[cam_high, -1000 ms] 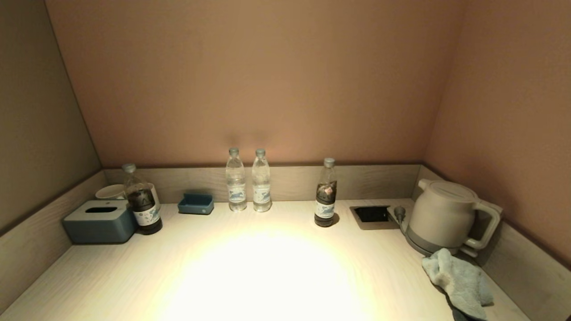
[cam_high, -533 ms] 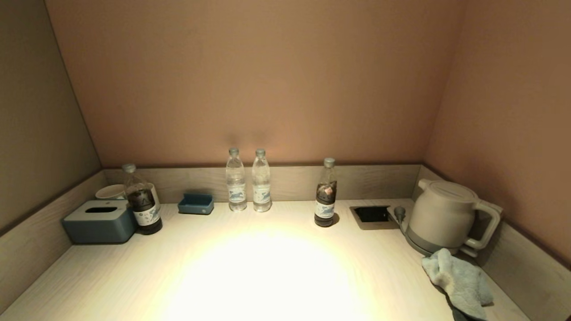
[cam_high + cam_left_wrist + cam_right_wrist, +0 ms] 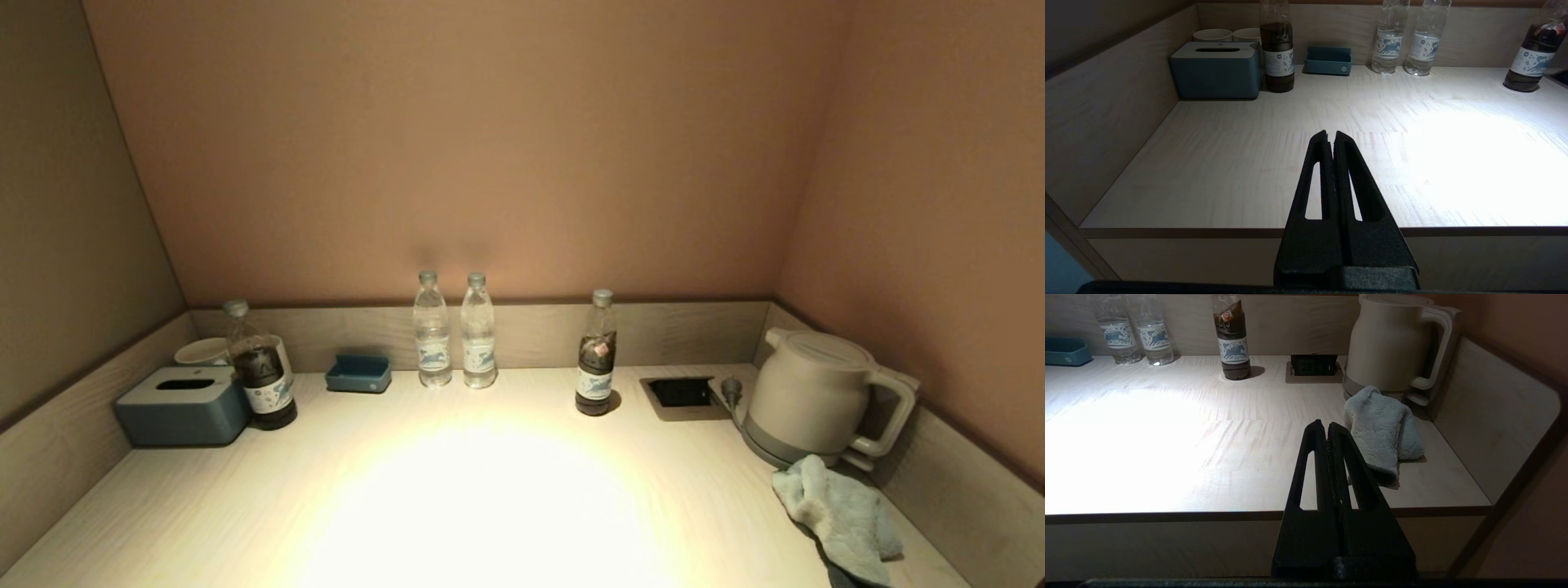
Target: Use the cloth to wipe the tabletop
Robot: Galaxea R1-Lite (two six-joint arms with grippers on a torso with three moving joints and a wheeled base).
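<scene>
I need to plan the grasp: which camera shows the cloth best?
The right wrist view: the whole cloth lies crumpled before the kettle. The head view cuts it at the edge; the left wrist view misses it.

The scene is dim and warm-toned, lit chiefly by one strong pool of light on the middle of the tabletop (image 3: 490,506), so bright there that the wood grain washes out to white glare. The walls (image 3: 457,147) fall into soft brown shade. Two faint shadows sit on the back wall above the twin water bottles (image 3: 455,331). The kettle (image 3: 808,396) darkens the corner behind it. In both wrist views the foreground is nearly black silhouette.
</scene>
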